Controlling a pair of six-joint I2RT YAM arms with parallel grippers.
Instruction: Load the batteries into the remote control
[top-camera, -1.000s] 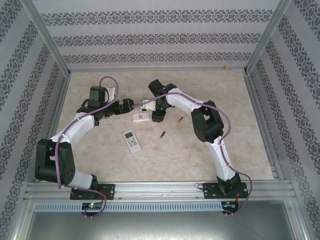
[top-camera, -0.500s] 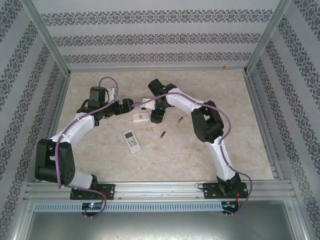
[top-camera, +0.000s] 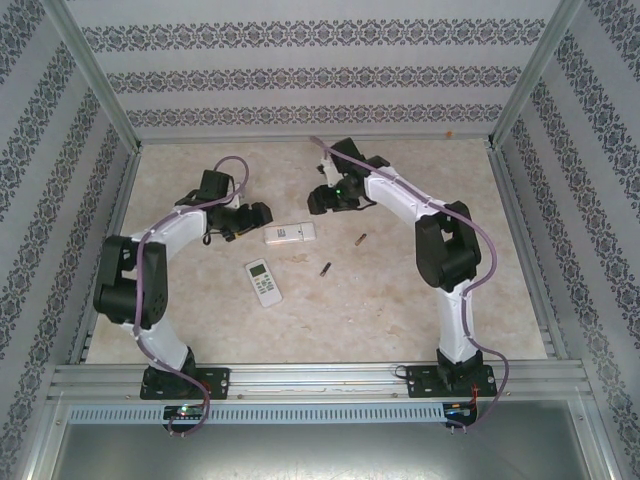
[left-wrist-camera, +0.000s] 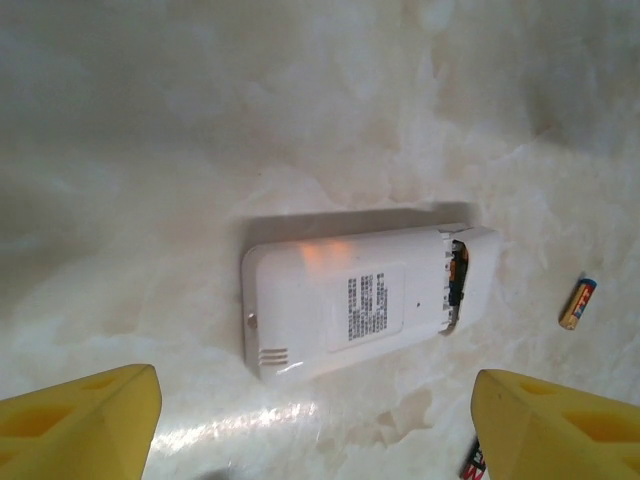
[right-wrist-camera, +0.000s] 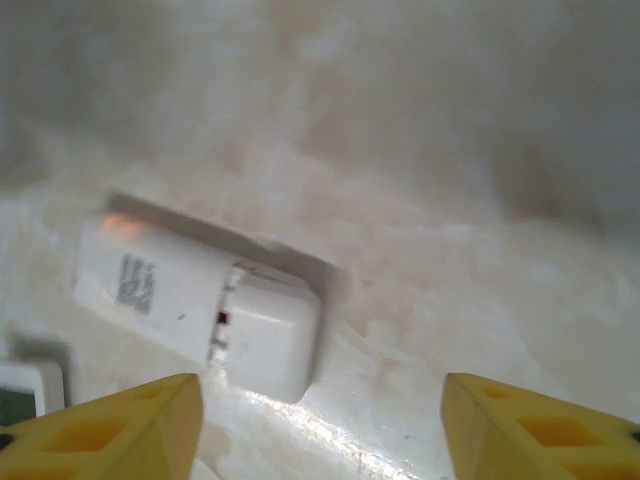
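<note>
A white remote control (top-camera: 290, 233) lies face down mid-table, its back label up (left-wrist-camera: 370, 300). Its battery cover (right-wrist-camera: 270, 330) sits partly slid at one end, and a dark battery (left-wrist-camera: 458, 280) shows in the gap. Two loose batteries (top-camera: 360, 239) (top-camera: 325, 269) lie to the right of it; one (left-wrist-camera: 578, 303) also appears in the left wrist view. My left gripper (top-camera: 260, 215) (left-wrist-camera: 315, 440) hovers open just left of the remote. My right gripper (top-camera: 318, 200) (right-wrist-camera: 320, 430) hangs open above its far right end. Neither touches it.
A second white remote (top-camera: 263, 281) lies face up nearer the arms; its corner (right-wrist-camera: 20, 390) peeks in the right wrist view. Another battery end (left-wrist-camera: 472, 462) shows beside my left gripper's right finger. Patterned walls and metal rails ring the marbled table (top-camera: 400, 310).
Only the right arm has drawn back from the face-down remote: the left gripper went lower, the right lifted away toward the back. The remote now lies uncovered between them.
</note>
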